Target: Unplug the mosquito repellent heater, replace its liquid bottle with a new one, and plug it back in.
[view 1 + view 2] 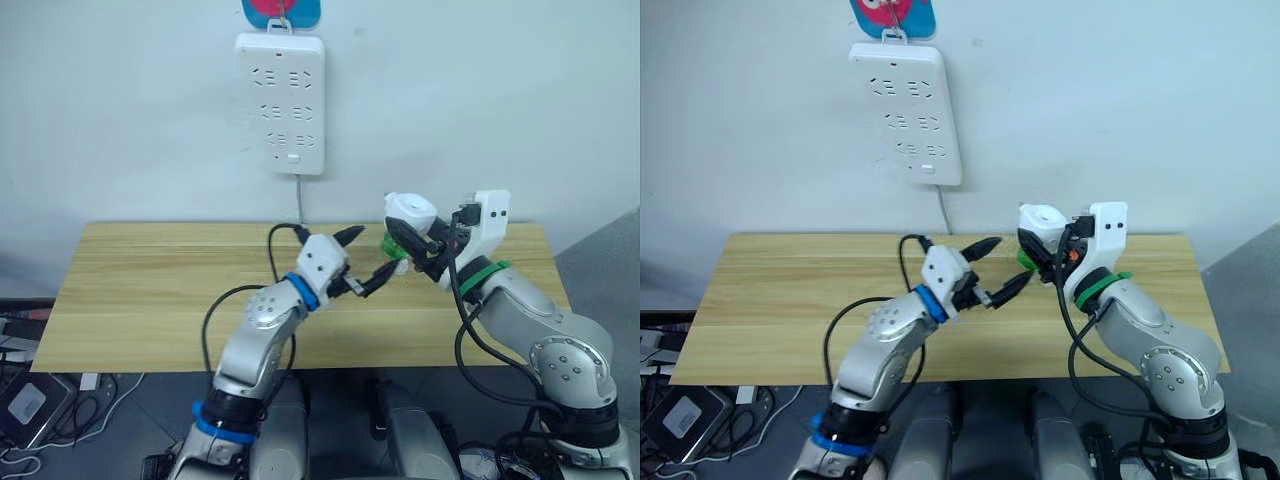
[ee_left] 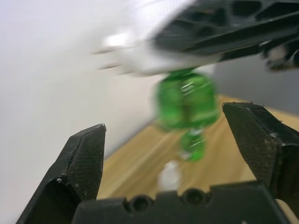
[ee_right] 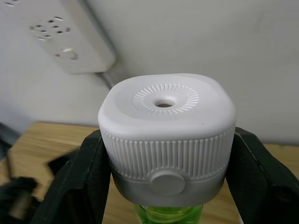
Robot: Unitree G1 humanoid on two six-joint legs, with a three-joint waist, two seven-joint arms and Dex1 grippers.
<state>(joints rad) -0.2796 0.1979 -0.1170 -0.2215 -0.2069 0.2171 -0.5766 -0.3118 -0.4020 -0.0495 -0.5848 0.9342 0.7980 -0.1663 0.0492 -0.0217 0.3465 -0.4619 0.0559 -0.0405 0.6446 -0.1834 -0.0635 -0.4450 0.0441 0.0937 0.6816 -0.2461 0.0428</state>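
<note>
My right gripper (image 1: 412, 240) is shut on the mosquito repellent heater (image 3: 167, 126), a white rounded unit with a round vent hole on top. It holds the heater above the table's back right part. A green liquid bottle (image 2: 187, 100) hangs from the heater's underside and also shows as the bottle (image 1: 390, 244). Two metal prongs (image 2: 108, 52) stick out of the heater's back. Just left of the bottle, my left gripper (image 1: 368, 260) is open, one finger above and one below bottle height, touching nothing.
A long white power strip (image 1: 281, 100) hangs on the wall above the wooden table (image 1: 150, 290), its cable (image 1: 299, 200) dropping behind the table. A small blurred green and white thing (image 2: 189, 151) lies on the wood below the bottle.
</note>
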